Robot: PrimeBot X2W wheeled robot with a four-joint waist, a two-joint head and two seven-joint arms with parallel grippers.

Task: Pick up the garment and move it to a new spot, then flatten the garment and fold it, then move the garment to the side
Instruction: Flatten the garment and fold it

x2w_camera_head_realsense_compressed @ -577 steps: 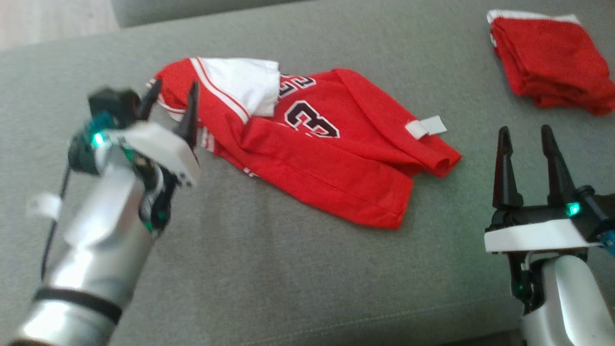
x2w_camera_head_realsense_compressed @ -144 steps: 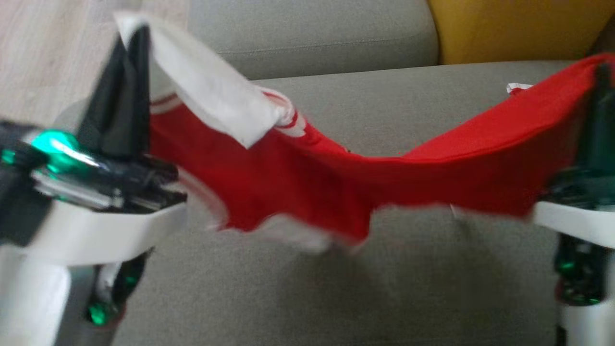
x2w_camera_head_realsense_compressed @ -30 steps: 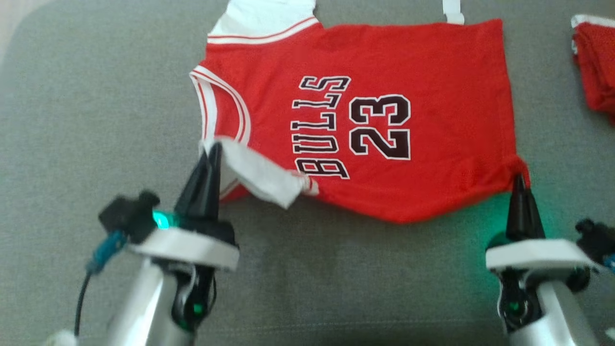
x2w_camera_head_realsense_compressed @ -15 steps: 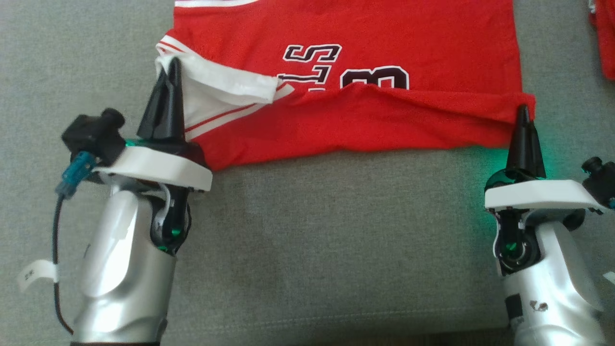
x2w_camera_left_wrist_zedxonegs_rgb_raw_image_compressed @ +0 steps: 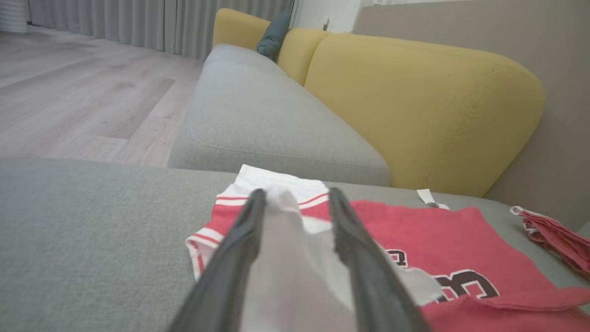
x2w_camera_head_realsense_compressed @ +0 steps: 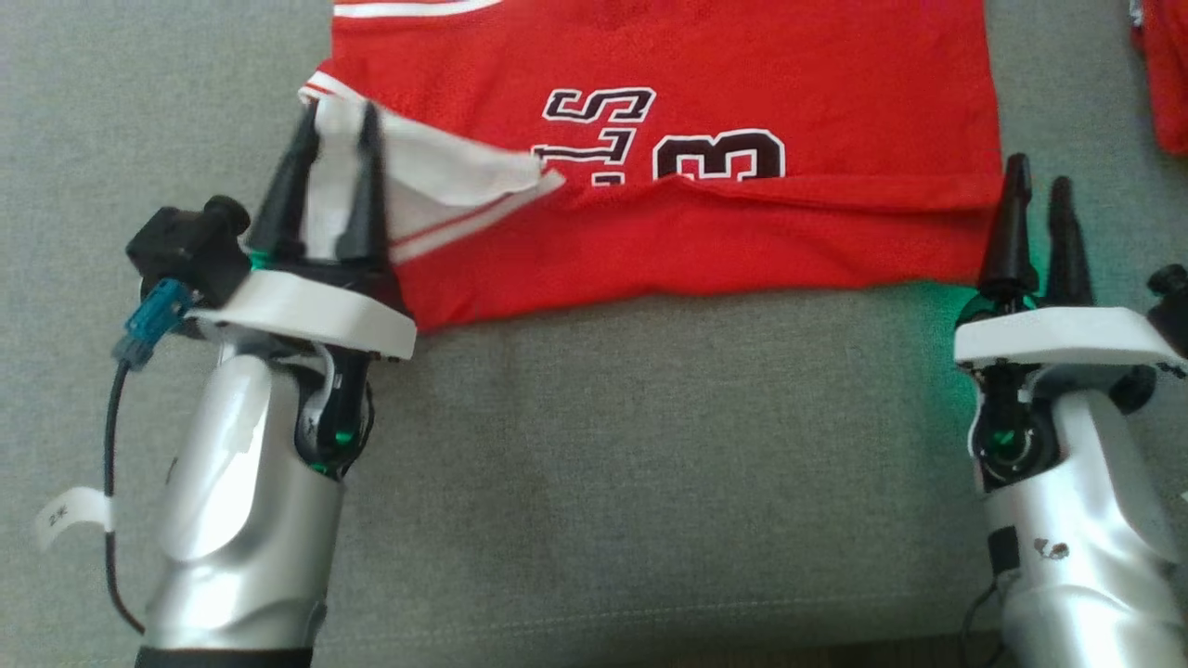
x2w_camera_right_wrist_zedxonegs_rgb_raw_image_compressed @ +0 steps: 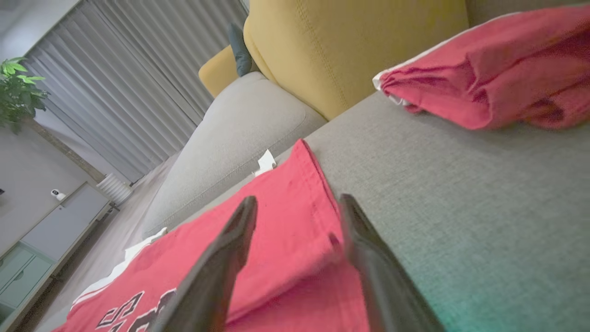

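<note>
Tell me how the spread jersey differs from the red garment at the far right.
The jersey lies spread wide, its near edge folded over; the other garment is a thick folded bundle. The jersey shows black lettering; the other garment shows none. Both are red with white trim, on the grey cushion.

Left gripper (x2w_camera_head_realsense_compressed: 338, 109) and right gripper (x2w_camera_head_realsense_compressed: 1039, 173): long black tapered fingers on silver forearms. Left of the left white collar (x2w_camera_head_realsense_compressed: 306, 311), black camera block (x2w_camera_head_realsense_compressed: 190, 243), blue connector (x2w_camera_head_realsense_compressed: 151, 320), black cable (x2w_camera_head_realsense_compressed: 109, 520), paper tag (x2w_camera_head_realsense_compressed: 70, 518); below it, green light (x2w_camera_head_realsense_compressed: 343, 436).
</note>
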